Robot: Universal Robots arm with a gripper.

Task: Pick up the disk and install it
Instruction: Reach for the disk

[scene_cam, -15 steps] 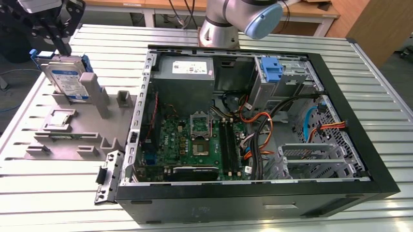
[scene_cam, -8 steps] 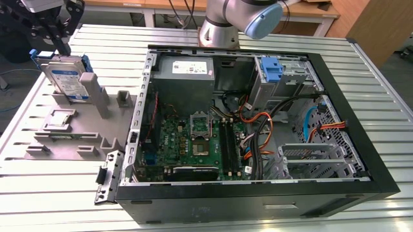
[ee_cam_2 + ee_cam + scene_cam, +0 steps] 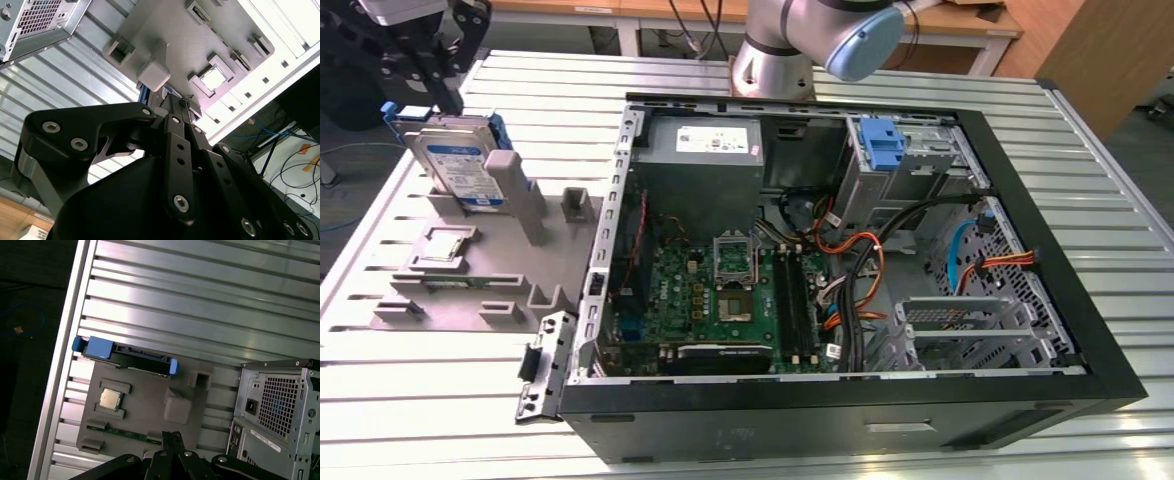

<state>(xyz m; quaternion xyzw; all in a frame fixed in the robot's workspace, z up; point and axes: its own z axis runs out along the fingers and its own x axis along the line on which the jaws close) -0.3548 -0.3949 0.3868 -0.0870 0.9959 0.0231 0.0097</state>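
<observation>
Disk (image 3: pixel 460 165) stands upright in the grey holder (image 3: pixel 480 290) by the table (image 3: pixel 427 400) edge, on the exterior view's left, clear above. A holder post hides one corner. The gripper (image 3: pixel 170 436), clenched empty, hangs above it.

readable text: none | white-and-blue label (image 3: pixel 462 170) on upright silver-grey hard drive in blue plastic carrier (image 3: pixel 444 131): print too small | white sticker (image 3: pixel 716 139) on grey metal power supply box (image 3: pixel 704 172): illegible

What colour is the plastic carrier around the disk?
Blue; the carrier shows best in the first wrist view.
</observation>
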